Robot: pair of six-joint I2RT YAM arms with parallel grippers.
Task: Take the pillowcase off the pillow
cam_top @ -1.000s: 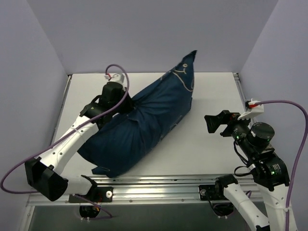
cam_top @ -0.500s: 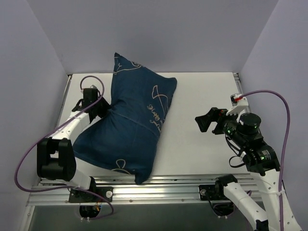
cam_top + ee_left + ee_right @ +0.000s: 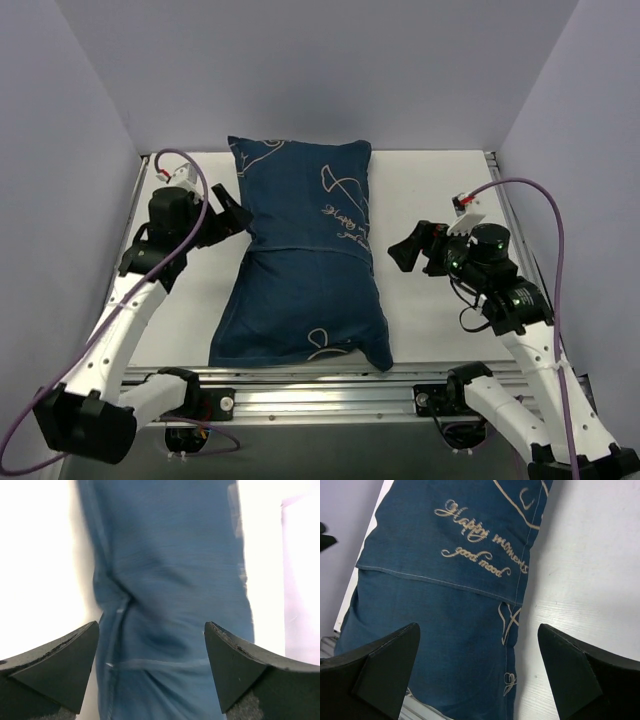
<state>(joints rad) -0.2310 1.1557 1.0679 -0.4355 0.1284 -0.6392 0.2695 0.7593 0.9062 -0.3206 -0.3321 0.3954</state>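
1. The navy pillowcase (image 3: 305,260) lies flat and stuffed in the middle of the white surface (image 3: 440,180), with its long side running from far to near.
2. My left pincer (image 3: 237,213) is spread, just beside its left edge at the cross seam.
3. My right pincer (image 3: 405,246) is spread too, near the right edge and not touching it.

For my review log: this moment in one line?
pillowcase: flat, not removed | left gripper: open, at its edge | right gripper: open, beside it

White arm links (image 3: 115,325), black joints (image 3: 172,215), purple cables (image 3: 555,225), and black wedge-shaped fingers (image 3: 55,665) on the left claw (image 3: 151,625).
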